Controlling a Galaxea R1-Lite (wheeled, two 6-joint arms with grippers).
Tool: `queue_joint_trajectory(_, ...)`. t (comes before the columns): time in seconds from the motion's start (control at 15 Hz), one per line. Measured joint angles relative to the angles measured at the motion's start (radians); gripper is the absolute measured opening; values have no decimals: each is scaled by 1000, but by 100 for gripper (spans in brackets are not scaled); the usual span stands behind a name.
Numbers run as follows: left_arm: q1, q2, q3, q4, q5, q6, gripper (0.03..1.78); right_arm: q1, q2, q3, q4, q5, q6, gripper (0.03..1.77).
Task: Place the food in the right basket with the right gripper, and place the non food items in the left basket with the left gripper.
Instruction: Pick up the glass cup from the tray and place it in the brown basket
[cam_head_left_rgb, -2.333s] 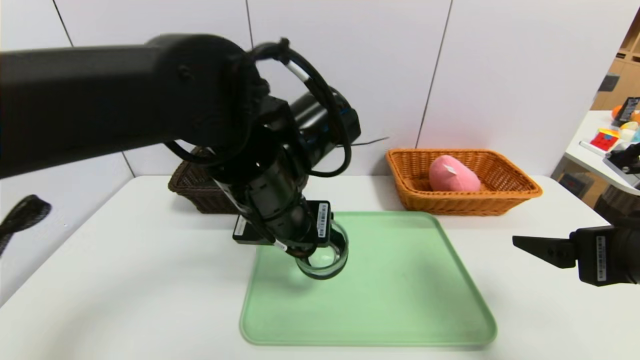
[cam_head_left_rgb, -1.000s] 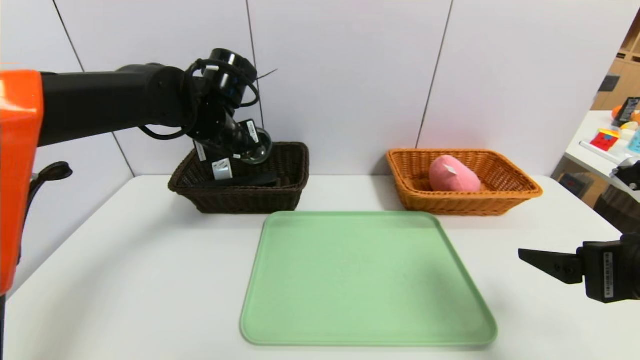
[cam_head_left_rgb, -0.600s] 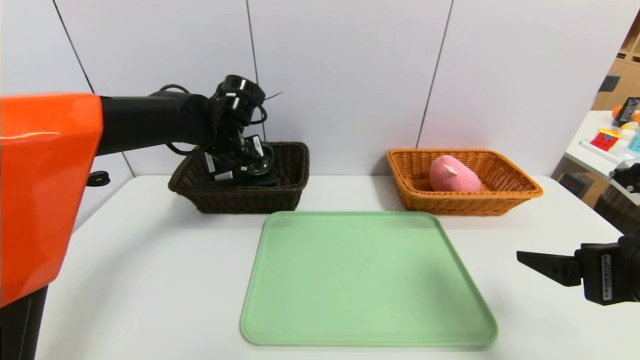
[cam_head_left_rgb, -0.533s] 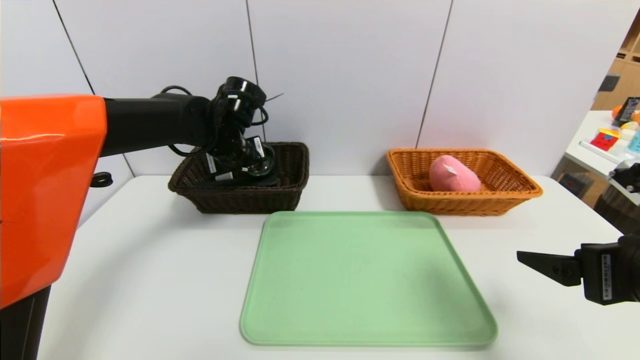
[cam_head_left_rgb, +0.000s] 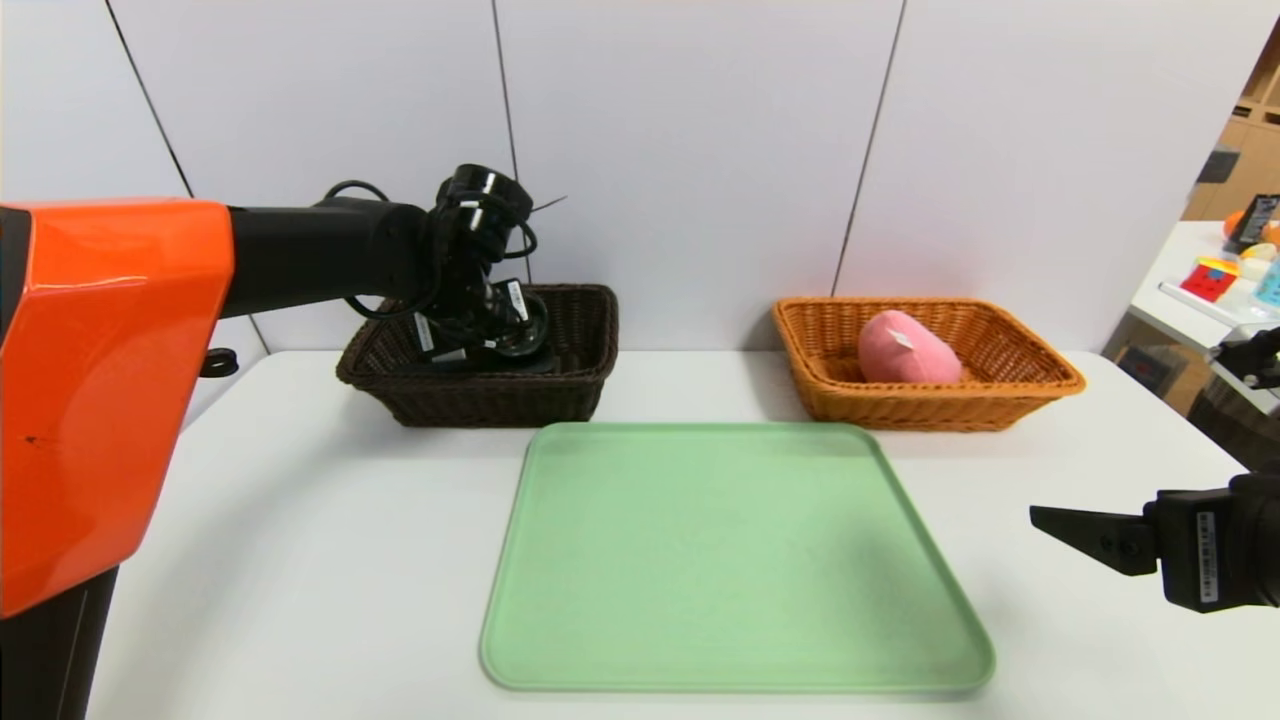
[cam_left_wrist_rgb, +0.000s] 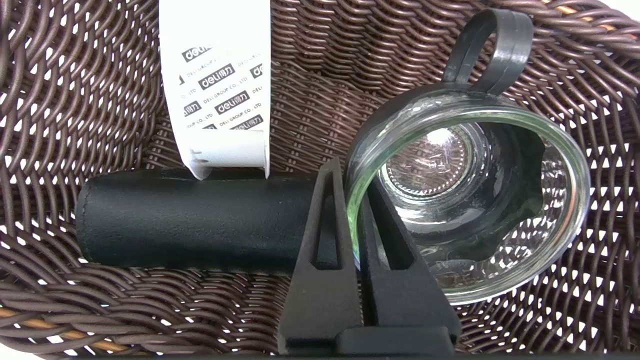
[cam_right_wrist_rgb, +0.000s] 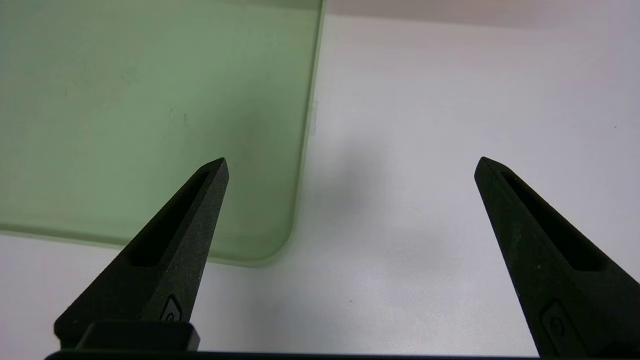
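Note:
My left gripper (cam_left_wrist_rgb: 353, 172) is down inside the dark brown left basket (cam_head_left_rgb: 580, 375), shut on the rim of the clear glass cup (cam_left_wrist_rgb: 470, 200), one finger inside and one outside. The cup's black handle (cam_left_wrist_rgb: 492, 47) points away from my fingers. Beside the cup lie the long black case (cam_left_wrist_rgb: 195, 220) and the white spool (cam_left_wrist_rgb: 217, 85). In the head view the left gripper (cam_head_left_rgb: 500, 340) hides most of the basket's contents. The pink plush peach (cam_head_left_rgb: 905, 350) rests in the orange-tan right basket (cam_head_left_rgb: 1010, 395). My right gripper (cam_right_wrist_rgb: 350, 162) hovers open over the table by the tray's corner, holding nothing.
A bare green tray (cam_head_left_rgb: 730, 560) lies in the middle of the white table (cam_head_left_rgb: 300, 560). The wall stands just behind both baskets. A side table with coloured items (cam_head_left_rgb: 1215, 280) is at the far right, beyond the right arm (cam_head_left_rgb: 1190, 545).
My left arm has carried the glass cup from above the tray down into the left basket, and over the last half second it has barely moved. The right gripper has stayed in place.

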Motion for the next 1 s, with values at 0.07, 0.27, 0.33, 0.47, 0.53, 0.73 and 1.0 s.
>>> queue_joint_trajectory(0.07,0,0,0,1,1,4,10,0,0,0,0,0,0,170)
queue_joint_trajectory(0.27,0,0,0,1,8,16,10,0,0,0,0,0,0,170)
queue_joint_trajectory(0.33,0,0,0,1,11,16,10,1,0,0,0,0,0,170)
queue_joint_trajectory(0.47,0,0,0,3,18,17,10,1,0,0,0,0,-1,170)
queue_joint_trajectory(0.53,0,0,0,3,19,16,10,1,0,0,0,0,-2,170)
queue_joint_trajectory(0.73,1,-1,0,2,19,17,10,3,-1,0,1,-3,-4,170)
queue_joint_trajectory(1.0,0,-4,0,2,19,15,10,4,-3,0,4,-6,-4,170)
